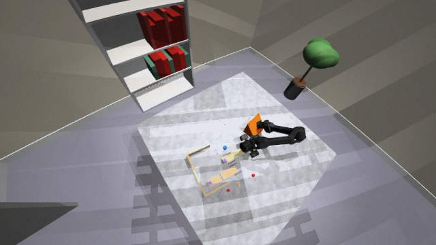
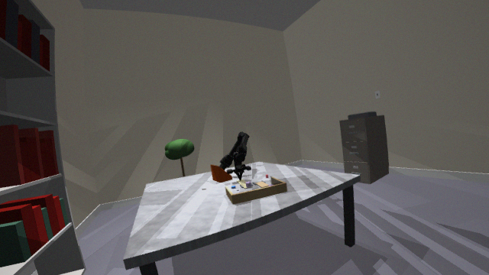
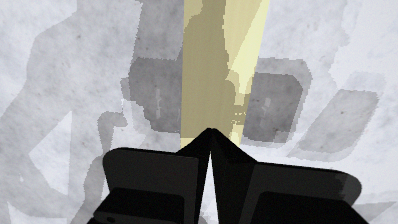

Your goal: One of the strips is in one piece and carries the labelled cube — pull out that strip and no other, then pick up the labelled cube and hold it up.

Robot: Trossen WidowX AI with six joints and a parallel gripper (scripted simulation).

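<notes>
A pale yellow strip in one visible piece point(image 1: 233, 156) point(image 3: 210, 75) lies between grey shadows on the open tabletop, its near end under my gripper. A small purple cube point(image 1: 224, 160) point(image 2: 248, 184) sits on its far end. My gripper point(image 2: 240, 179) point(image 3: 211, 132) is shut with nothing between the fingers; its tips are at the strip's near end, over or against its top. Whether they touch it, I cannot tell. The other strip point(image 1: 229, 173) point(image 2: 263, 184) is split by a gap and bears another purple cube point(image 1: 209, 182) at its far end. No label is readable.
A low wooden wall point(image 1: 195, 168) point(image 2: 257, 194) bounds the far ends and both sides. A blue disc point(image 1: 225, 148) point(image 2: 233, 187) lies beside the yellow strip. Red pieces point(image 1: 253, 175) point(image 1: 228, 190) and a tan block point(image 1: 238, 184) lie near the split strip. An orange wedge point(image 1: 253, 126) point(image 2: 220, 174) stands by the arm.
</notes>
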